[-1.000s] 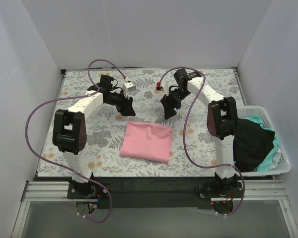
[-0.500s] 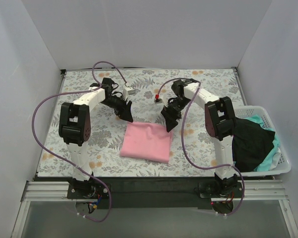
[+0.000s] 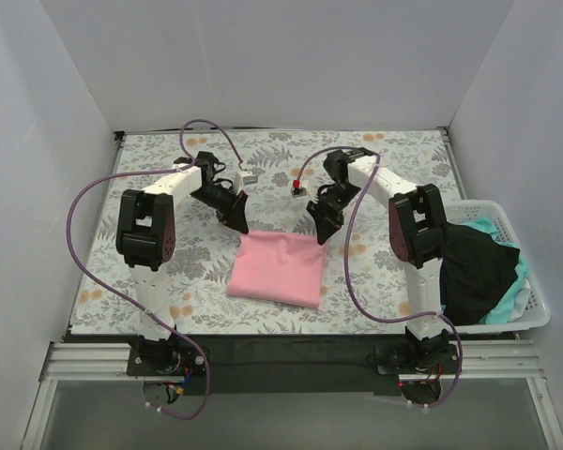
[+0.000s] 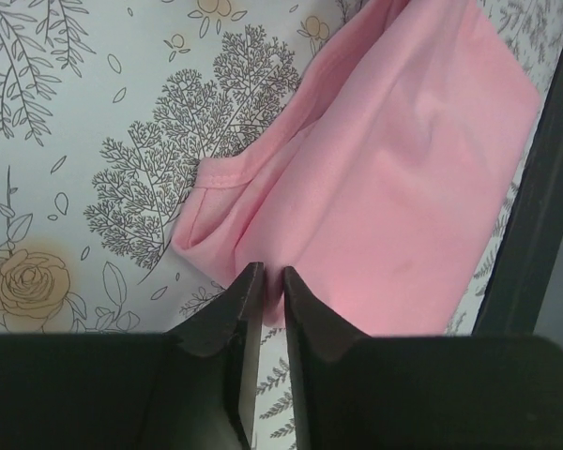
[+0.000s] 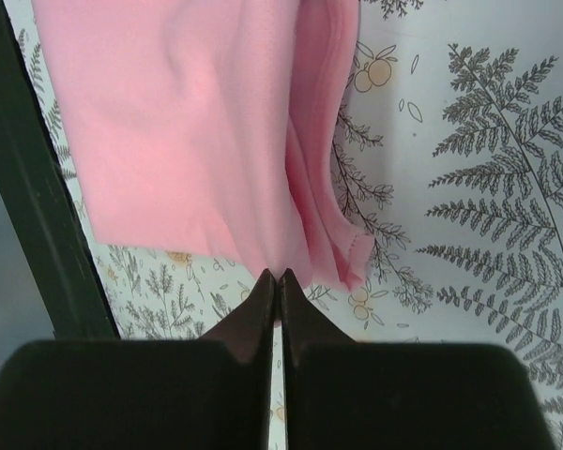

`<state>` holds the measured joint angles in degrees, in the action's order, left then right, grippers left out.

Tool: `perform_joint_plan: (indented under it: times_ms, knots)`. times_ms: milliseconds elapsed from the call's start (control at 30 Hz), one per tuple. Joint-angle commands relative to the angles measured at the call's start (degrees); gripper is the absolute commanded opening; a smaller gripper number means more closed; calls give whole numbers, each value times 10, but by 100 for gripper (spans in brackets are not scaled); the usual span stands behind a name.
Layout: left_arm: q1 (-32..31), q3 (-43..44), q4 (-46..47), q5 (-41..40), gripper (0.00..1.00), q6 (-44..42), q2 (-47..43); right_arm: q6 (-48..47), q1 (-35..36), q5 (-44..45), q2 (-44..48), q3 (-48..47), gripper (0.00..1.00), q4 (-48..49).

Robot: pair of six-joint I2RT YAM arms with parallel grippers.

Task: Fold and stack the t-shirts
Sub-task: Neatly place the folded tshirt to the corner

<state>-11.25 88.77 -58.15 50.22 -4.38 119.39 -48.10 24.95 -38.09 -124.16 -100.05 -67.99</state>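
A folded light pink t-shirt [image 3: 277, 268] lies on the floral sheet in the middle of the table. My left gripper [image 3: 242, 226] is closing on its far left corner, a pinch of pink cloth [image 4: 270, 269] between the black fingers. At the far right corner my right gripper [image 3: 320, 233] is shut on the pink hem [image 5: 280, 265]. In the wrist views the pink t-shirt [image 4: 394, 178] [image 5: 178, 131] spreads away from the jaws. More t-shirts, a black one [image 3: 474, 272] and a mint-green one [image 3: 511, 295], lie heaped in the basket at the right.
The white lattice basket [image 3: 535, 286] stands at the table's right edge beside the right arm. A small white-and-grey camera [image 3: 251, 175] and a small red-topped one [image 3: 298, 188] sit on the arms behind the grippers. White walls enclose the table on three sides.
Both grippers came down from above the sheet to the pink t-shirt's far corners and the right one closed on the cloth, the left still closing. The shirt itself has not shifted.
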Motion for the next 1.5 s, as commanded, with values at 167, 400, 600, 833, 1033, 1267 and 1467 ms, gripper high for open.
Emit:
perform_joint_plan:
  times_ms: [167, 400, 600, 833, 1033, 1267, 1467]
  knots:
    - [4, 14, -7, 24, 0, -13, -35, -5, 1, 28, 68, -10, 1, -43]
    - [5, 3, 84, 14, 0, 32, -71, -15, -11, 66, 38, -3, 1, -38]
    - [6, 10, 90, -21, 0, 32, -15, -13, -37, 101, -13, -35, 1, -9]
    - [6, 46, 148, -37, 0, 85, 46, -3, -47, 155, -61, -66, 1, 43]
    - [7, 74, 183, -60, 0, 121, 80, 30, -58, 183, -96, -142, 1, 87]
    - [43, 77, 232, -44, 35, 231, 7, 84, -70, 136, -18, -148, 74, 102]
    - [40, -38, 276, 29, 80, 468, -154, 202, -75, -5, 111, -67, 98, 136]
